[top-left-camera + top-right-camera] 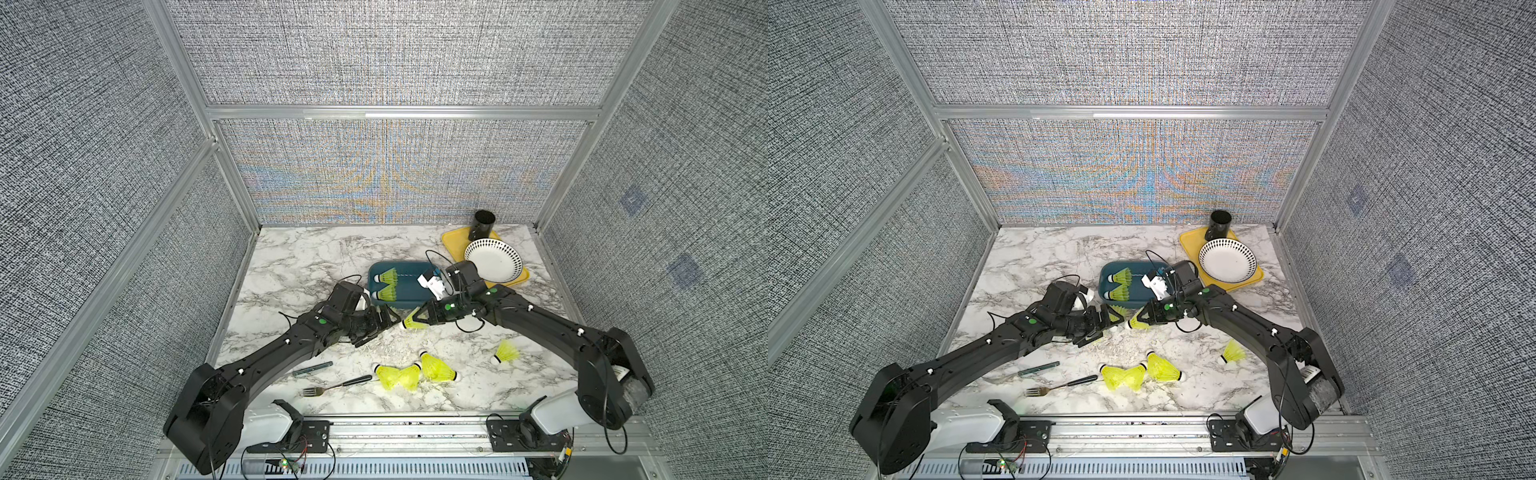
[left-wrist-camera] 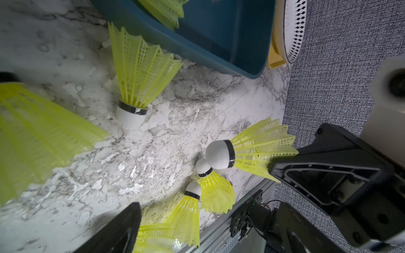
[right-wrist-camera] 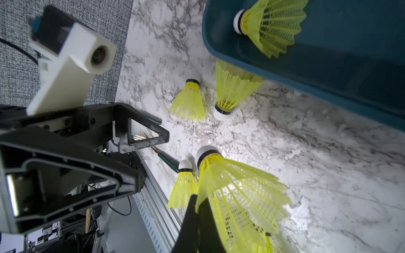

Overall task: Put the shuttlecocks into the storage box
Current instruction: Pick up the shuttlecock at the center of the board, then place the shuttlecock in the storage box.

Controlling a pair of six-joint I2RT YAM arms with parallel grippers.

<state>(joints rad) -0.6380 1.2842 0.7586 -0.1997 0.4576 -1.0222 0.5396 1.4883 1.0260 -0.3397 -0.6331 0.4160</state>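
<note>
Step in hand, by the look of it: carry & drop. Gripping one shuttlecock (image 1: pixel 409 325) by its skirt w/ right gripper (image 1: pixel 417 320), jaws pinched shut on the mesh, cork tip toward 9 o'clock, hanging just off the 6 o'clock wall of the storage box (image 1: pixel 397 305). Box a bit past ctr of the table (image 1: pixel 316 257) toward 12, w/ two shuttlecocks (image 1: pixel 387 276) already inside at its 9 o'clock end. To do it well: lift first so the skirt clears the rim, travel toward 12 till over the bare floor in the box's 3 o'clock half, lower close, then release. Avoid dropping from height; bounce-out likely enough w/ so shallow a tub. Go slow too: only a thin pinch on flexible ribs, prob. prone to swing or slip on a quick move. Keep clear of left gripper (image 1: pixel 385 321), jaws spread wide & holding nothing, just at 9 o'clock of the held one, beside another shuttlecock (image 2: pixel 140 72) leaning skirt-up on the box's 6 o'clock wall. Loose on the table besides: four bunched at 6 o'clock (image 1: pixel 409 374), one alone at 4 o'clock (image 1: pixel 505 353).
</note>
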